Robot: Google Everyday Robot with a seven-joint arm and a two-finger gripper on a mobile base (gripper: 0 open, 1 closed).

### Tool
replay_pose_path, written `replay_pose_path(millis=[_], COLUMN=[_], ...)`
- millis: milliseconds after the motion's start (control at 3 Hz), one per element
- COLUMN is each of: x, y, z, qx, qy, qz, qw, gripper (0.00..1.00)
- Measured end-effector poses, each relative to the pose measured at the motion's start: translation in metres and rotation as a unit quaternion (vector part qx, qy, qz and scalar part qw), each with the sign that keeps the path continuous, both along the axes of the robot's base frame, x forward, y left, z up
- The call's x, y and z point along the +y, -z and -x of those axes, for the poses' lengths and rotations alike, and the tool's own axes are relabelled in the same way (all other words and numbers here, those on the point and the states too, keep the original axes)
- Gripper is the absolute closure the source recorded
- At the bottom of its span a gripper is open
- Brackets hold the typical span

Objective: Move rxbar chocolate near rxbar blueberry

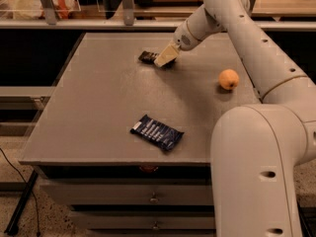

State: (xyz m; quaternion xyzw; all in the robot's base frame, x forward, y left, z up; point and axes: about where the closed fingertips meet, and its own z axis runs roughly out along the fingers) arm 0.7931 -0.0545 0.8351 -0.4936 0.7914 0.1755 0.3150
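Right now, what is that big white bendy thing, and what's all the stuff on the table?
The big white thing is a robot arm. It bends like your arm, and at its tip is a gripper, its pinching hand. There is just one camera, looking down over the grey table from its near edge, beside the arm. The gripper is at the far part of the table, right down on a thin dark snack bar, the rxbar chocolate. Whether it has really grabbed the bar cannot be seen from here. Near the front edge lies a blue snack bar with white letters, the rxbar blueberry. On the picture's right side sits a small round orange fruit, alone.
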Motion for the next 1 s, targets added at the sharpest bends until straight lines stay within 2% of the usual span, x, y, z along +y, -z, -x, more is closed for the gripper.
replay_pose_path(millis=[667, 1000], x=[0.0, -0.005], y=[-0.002, -0.049], z=[0.0, 0.011], qx=[0.0, -0.039], qy=[0.0, -0.019], qz=[0.0, 0.017], qw=[1.0, 0.9989], gripper=[1.0, 1.0])
